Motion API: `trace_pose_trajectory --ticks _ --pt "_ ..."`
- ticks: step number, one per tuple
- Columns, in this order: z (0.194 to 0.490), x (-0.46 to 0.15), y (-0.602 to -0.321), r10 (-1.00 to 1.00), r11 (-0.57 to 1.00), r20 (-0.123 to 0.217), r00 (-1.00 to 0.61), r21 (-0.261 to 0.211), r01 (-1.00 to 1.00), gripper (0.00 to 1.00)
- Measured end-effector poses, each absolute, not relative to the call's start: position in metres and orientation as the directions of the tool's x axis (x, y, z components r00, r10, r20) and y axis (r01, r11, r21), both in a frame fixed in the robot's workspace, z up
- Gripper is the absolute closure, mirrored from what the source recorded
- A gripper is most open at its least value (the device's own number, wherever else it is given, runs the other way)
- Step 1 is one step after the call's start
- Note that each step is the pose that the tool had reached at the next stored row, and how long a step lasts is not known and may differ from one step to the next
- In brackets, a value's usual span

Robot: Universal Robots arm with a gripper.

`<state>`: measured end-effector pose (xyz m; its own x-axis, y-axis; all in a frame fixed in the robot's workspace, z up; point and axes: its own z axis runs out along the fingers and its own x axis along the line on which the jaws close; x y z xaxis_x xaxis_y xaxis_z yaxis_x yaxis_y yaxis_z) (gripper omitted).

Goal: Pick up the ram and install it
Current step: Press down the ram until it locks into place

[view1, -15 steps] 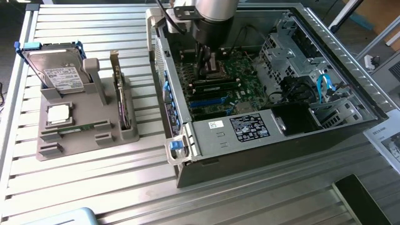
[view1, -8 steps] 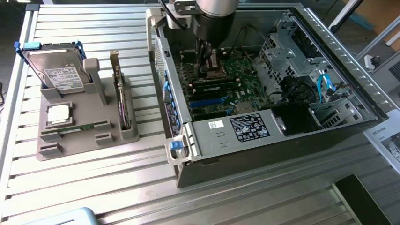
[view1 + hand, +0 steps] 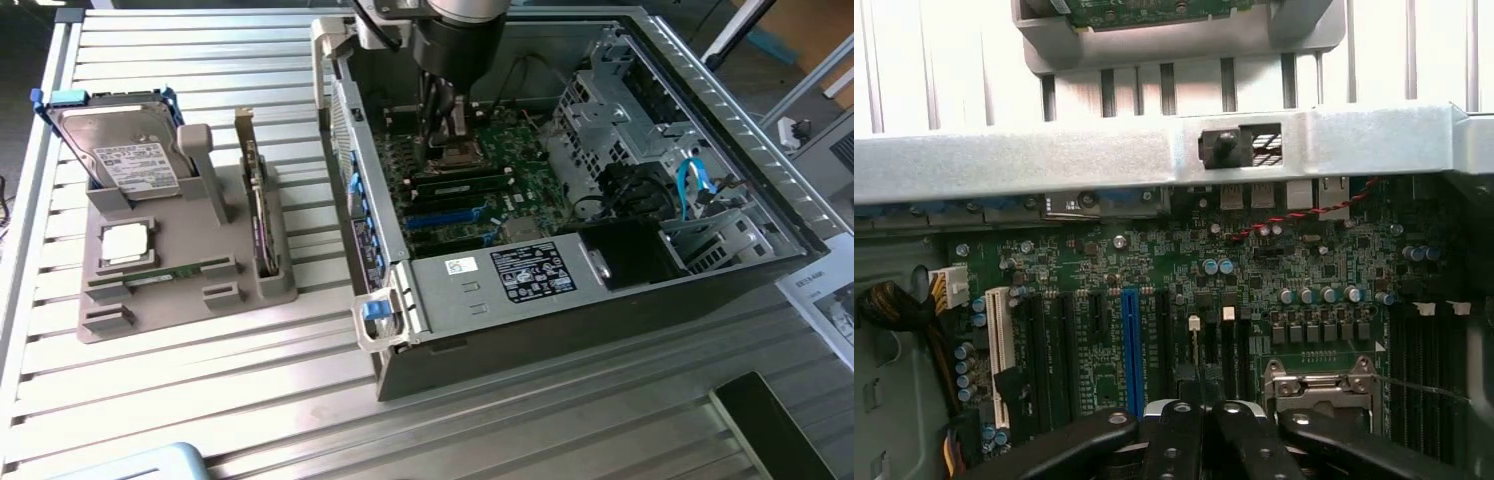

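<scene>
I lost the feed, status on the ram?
Gripper shut, down inside the computer case over the motherboard. Can't tell if it holds the ram. Nothing visibly blocking.

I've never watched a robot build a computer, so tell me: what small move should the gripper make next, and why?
Probably a short sideways slide, at the same height, along the memory slot toward the other end of the ram. The gripper is shut and hangs over the memory slots beside the socket.
</scene>
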<state>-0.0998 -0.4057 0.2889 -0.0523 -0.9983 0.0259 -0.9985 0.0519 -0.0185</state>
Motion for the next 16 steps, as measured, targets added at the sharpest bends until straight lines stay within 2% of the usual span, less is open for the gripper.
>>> trace_pose_trajectory --ticks 16 --pt "0.2954 -0.0977 -0.4057 -0.998 0.052 0.026 -0.052 -0.018 -0.998 0.89"
